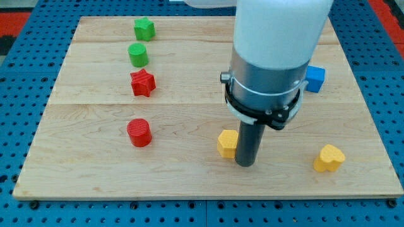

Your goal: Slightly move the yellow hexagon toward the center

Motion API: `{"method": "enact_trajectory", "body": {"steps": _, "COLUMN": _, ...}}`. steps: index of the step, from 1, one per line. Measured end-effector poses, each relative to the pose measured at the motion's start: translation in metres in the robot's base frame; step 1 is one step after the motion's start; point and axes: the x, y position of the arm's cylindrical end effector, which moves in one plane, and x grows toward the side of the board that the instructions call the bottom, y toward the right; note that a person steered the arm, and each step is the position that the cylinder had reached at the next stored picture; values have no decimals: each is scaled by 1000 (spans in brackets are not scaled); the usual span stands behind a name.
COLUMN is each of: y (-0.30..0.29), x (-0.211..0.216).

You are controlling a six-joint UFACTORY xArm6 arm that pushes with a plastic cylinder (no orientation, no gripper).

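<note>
Camera view — my tip (pixel 245 163) touches the yellow hexagon's (pixel 226 143) right side; no gripper fitted.

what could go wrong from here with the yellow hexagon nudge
1. My tip sits against the yellow hexagon's right side, so a push might send it leftward rather than toward the center.
2. Overshoot could carry it toward the red cylinder.
3. The arm hides part of the board.

A robotics lab bench: a pale wooden board (pixel 189 183) lies on a blue perforated metal table (pixel 25 57) with regular holes.
</note>
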Motion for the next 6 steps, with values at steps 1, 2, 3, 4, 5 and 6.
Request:
{"method": "enact_trajectory", "body": {"steps": 1, "y": 0, "x": 0}}
{"method": "enact_trajectory", "body": {"steps": 2, "y": 1, "x": 25}}
{"method": "enact_trajectory", "body": {"steps": 3, "y": -5, "x": 30}}
{"method": "enact_trajectory", "body": {"steps": 4, "y": -5, "x": 29}}
{"method": "enact_trajectory", "body": {"steps": 5, "y": -5, "x": 29}}
{"method": "enact_trajectory", "body": {"steps": 6, "y": -5, "x": 20}}
